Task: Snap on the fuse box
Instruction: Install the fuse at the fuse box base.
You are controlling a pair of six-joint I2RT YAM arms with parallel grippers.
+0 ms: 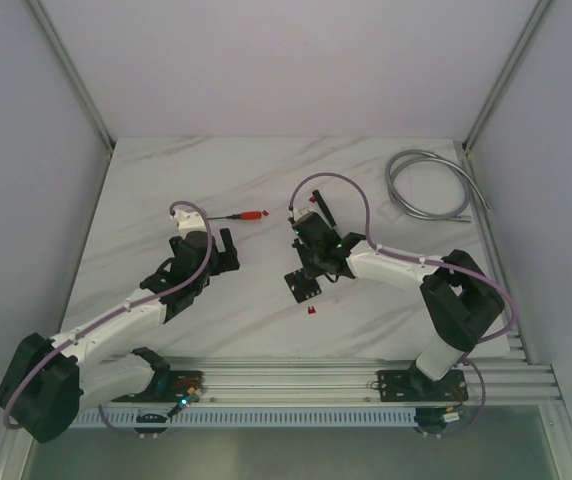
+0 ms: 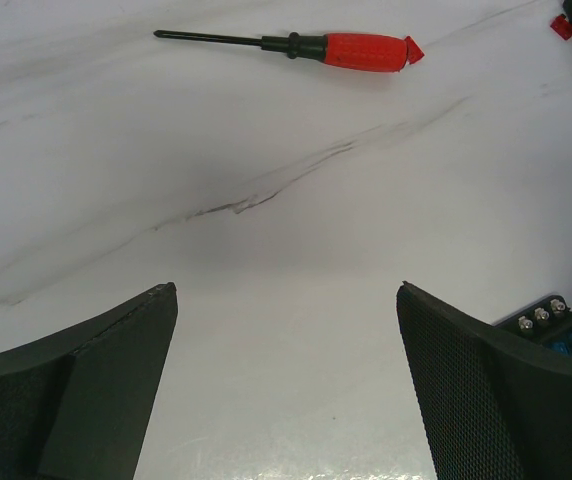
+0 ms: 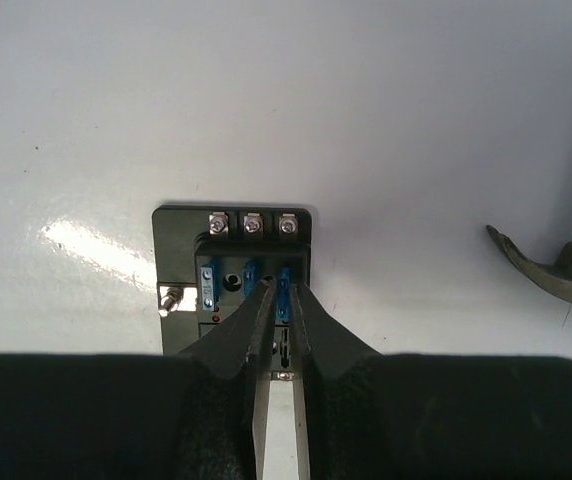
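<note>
The right gripper (image 3: 284, 297) was pinched almost shut on 1 small blue fuse (image 3: 285, 277) in the end slot of the small black square plastic fuse box (image 3: 234, 232), which lay flat mid-table on the white marbled tabletop (image 3: 386, 120), probably to seat that fuse. The left gripper (image 2: 286, 300) hung wide open alongside, holding nothing, likely waiting to steady the box.

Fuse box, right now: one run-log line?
left gripper open, away from box | right gripper tips flanking blue fuse in fuse box, grip unclear | fuse box lying flat | screwdriver lying apart
</note>
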